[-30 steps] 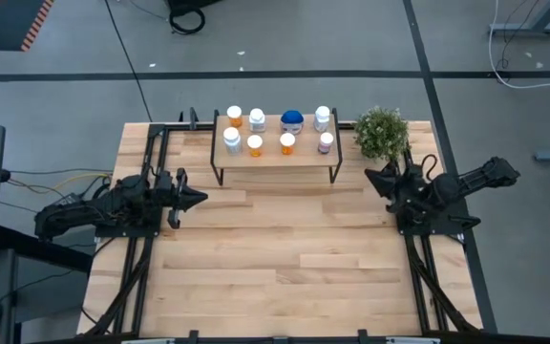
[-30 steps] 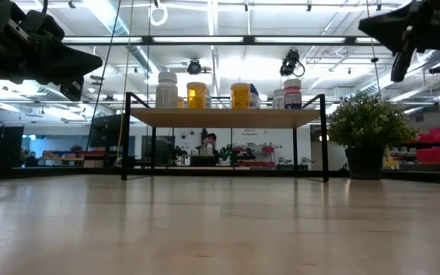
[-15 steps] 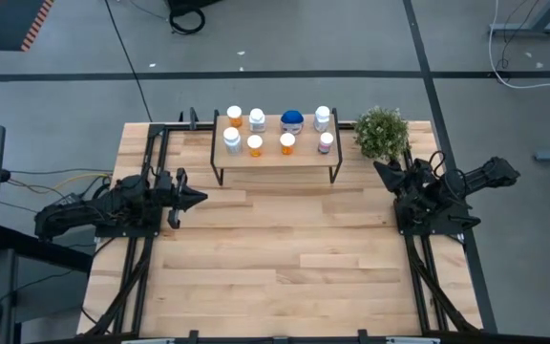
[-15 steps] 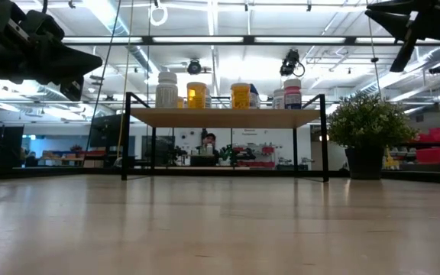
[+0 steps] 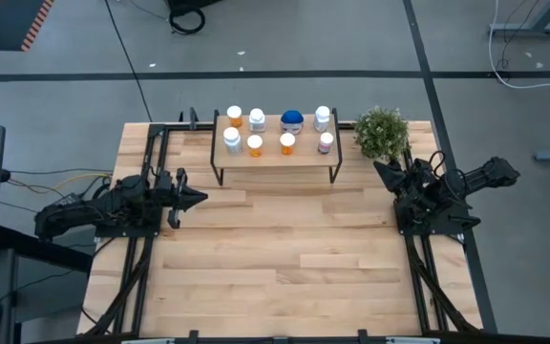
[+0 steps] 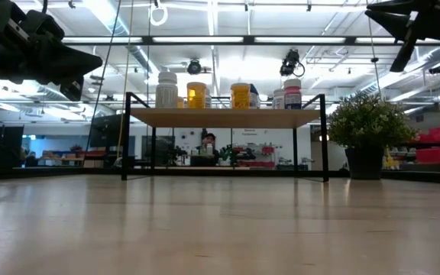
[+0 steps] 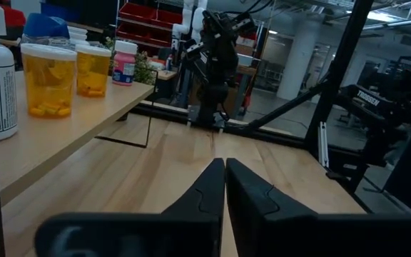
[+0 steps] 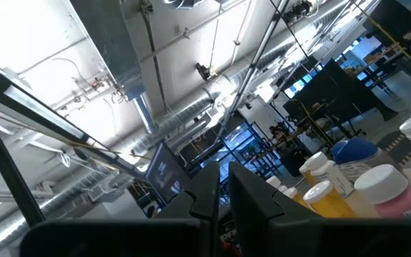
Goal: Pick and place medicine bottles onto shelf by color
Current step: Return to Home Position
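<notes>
- Tilting upward compared with a second ago, the right gripper (image 5: 380, 168) is now lying closer to the potted plant (image 5: 381, 132) by the table's (image 5: 275, 268) right edge; against the picture from half a second back it is showing no change.
- Seen from table height, the same gripper is sitting slightly higher in the upper corner than it was a second ago.
- The left gripper (image 5: 201, 198) is staying where it was through all the pictures, hanging over the table's left side and pointing across toward the other arm.
- The medicine bottles (image 5: 286, 144) are standing just as before — eight of them in two rows of four on the shelf (image 5: 275, 161) at the table's far edge.
- The back row is running orange, white, the blue-topped bottle (image 5: 292, 120), then white; the front row is running white, orange, orange, then pinkish.
- The left gripper's fingers (image 7: 205, 196) are pressing flat against each other, tip to tip, and are carrying nothing; they are touching neither the shelf nor any bottle.
- The right gripper's fingers (image 8: 207, 189) are lying closed as well, with only a hairline between them — nothing is sitting in that line, and they are aiming up at the ceiling, well apart from the bottles.
</notes>
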You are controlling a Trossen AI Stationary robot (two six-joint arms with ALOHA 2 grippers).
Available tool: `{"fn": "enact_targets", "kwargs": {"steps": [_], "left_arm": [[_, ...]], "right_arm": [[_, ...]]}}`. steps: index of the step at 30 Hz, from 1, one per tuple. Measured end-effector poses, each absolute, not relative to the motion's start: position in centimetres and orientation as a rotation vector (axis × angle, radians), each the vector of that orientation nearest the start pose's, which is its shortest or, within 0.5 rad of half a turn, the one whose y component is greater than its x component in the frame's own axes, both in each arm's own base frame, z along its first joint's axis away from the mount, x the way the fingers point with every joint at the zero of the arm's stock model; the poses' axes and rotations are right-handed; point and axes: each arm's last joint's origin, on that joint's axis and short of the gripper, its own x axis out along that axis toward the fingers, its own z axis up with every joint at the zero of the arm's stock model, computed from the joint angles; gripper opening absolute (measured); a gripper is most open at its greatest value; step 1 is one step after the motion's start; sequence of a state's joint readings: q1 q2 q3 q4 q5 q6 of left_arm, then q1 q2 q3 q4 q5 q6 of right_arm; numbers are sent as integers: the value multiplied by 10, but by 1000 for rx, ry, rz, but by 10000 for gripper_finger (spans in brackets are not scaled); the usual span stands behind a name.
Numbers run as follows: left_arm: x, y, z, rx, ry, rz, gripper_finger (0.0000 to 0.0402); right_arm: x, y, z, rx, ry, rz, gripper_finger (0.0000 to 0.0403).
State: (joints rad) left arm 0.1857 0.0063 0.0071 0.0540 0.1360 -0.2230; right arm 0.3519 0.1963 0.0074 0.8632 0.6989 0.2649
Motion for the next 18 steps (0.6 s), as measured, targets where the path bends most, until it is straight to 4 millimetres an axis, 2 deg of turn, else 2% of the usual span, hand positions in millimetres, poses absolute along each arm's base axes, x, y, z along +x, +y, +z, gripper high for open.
{"fn": "enact_targets", "kwargs": {"steps": [18], "left_arm": [[96,14,171,-214,-60,43,25]], "right_arm": [[85,11,224,595,-632,-256,39]]}}
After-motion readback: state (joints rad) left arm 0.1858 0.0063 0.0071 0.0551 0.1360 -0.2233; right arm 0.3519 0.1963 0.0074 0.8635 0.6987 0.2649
